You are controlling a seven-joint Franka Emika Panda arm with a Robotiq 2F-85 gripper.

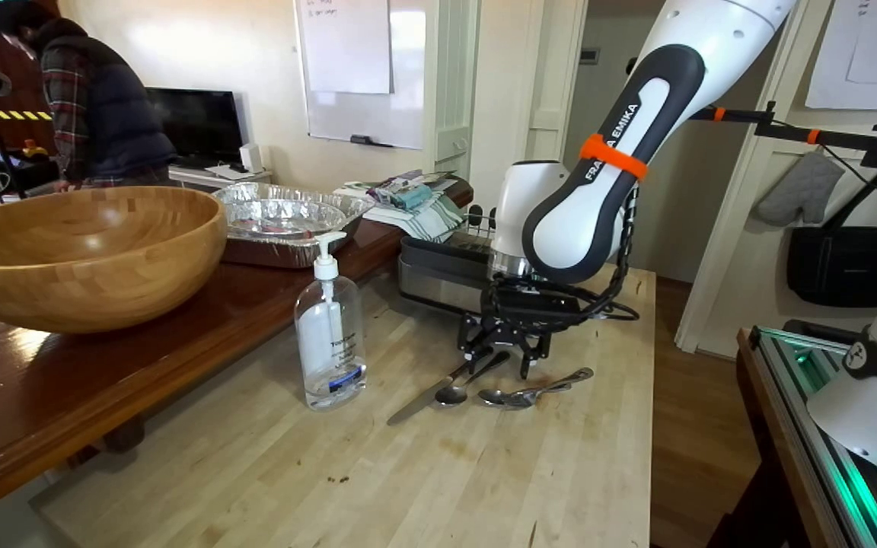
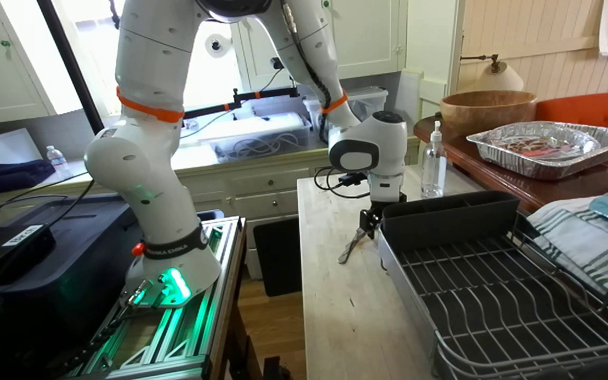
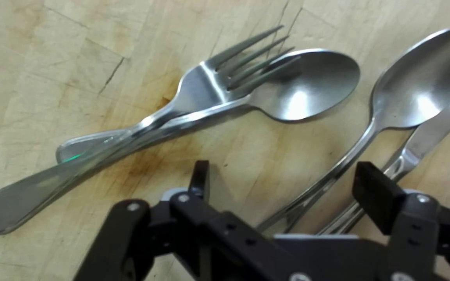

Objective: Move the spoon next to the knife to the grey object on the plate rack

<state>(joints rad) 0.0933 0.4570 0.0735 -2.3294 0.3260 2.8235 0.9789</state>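
The spoon point(image 3: 393, 105) is being straddled, the knife point(image 3: 412, 154) is crowding in

The spoon is lying on the desk point(image 1: 408, 487) beneath the end effector point(image 3: 286, 182), its handle running between the jaws, which are standing well apart with nothing being gripped. Its head is reaching out ahead, next to the knife; whether the two are touching is not being shown clearly.

A light, stiff piece is being expected, one hardly at risk of breaking but likely to slip or swivel on its polished metal. A hold at mid-handle, squarely across the slim shaft, is being favoured; by a pinch at the tail end, the head would probably be left drooping.

The main obstacle is being posed by the knife: its handle is passing under one jaw, so both pieces are at risk of being caught together. Ahead of the opposite jaw, the fork point(image 3: 193, 93) is lying across the other spoon point(image 3: 311, 88).

Near the end effector the rack point(image 2: 515, 295) is standing, with the holder point(image 2: 454, 224), the goal, at its closer end; a lift over that wall is being called for. On the knife's side a bottle point(image 1: 330, 350) is standing upright, to be avoided in any swing. Beyond it, a bowl point(image 1: 103, 297) and foil trays point(image 2: 533, 164) are resting well apart.
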